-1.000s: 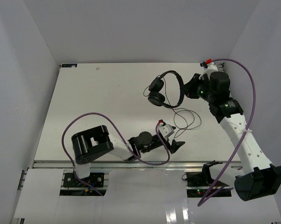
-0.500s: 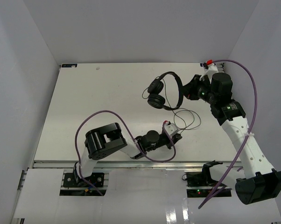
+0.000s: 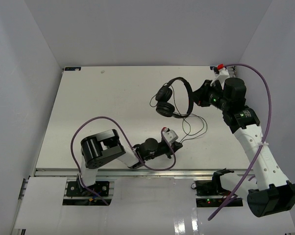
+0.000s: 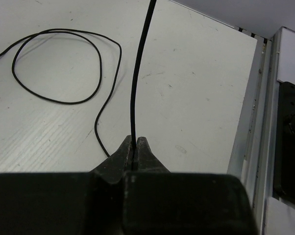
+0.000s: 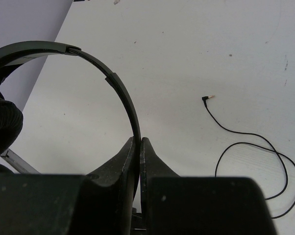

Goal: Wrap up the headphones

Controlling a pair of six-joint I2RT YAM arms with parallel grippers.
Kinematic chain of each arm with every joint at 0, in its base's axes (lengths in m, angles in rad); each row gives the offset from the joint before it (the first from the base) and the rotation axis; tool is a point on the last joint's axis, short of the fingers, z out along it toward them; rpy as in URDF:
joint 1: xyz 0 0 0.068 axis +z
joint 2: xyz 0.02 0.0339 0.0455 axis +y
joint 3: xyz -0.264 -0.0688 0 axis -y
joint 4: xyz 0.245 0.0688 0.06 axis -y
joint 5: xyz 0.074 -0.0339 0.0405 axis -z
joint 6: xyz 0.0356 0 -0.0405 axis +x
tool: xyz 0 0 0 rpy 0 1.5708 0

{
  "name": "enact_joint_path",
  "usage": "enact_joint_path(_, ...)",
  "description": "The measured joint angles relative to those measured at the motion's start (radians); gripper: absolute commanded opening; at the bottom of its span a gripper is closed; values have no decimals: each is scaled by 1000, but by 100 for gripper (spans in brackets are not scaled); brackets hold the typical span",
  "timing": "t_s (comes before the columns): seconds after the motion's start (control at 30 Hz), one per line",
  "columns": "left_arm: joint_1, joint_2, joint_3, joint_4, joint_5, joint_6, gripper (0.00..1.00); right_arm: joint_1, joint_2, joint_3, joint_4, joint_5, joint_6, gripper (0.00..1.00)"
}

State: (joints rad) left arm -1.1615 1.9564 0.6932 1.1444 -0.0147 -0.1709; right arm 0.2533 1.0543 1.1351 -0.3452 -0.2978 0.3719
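The right gripper (image 5: 139, 143) is clamped on the headband (image 5: 120, 93) of the headphones (image 3: 163, 108), which arch away ahead of its jaws. The left gripper (image 4: 135, 145) pinches the cord (image 4: 137, 73), with slack looped beyond its tips. Winding has apparently not started. Next, the cord must be carried around the headband, kept taut.

White table (image 3: 98, 107), lightly scuffed; a thin black cord (image 4: 54, 31) lies looped on it
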Motion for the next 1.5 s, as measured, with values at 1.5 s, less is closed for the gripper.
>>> enact_joint_path(1.5,205,-806,-18,-995,79,35,0,-88,-6,24,-17,-108,-357,8)
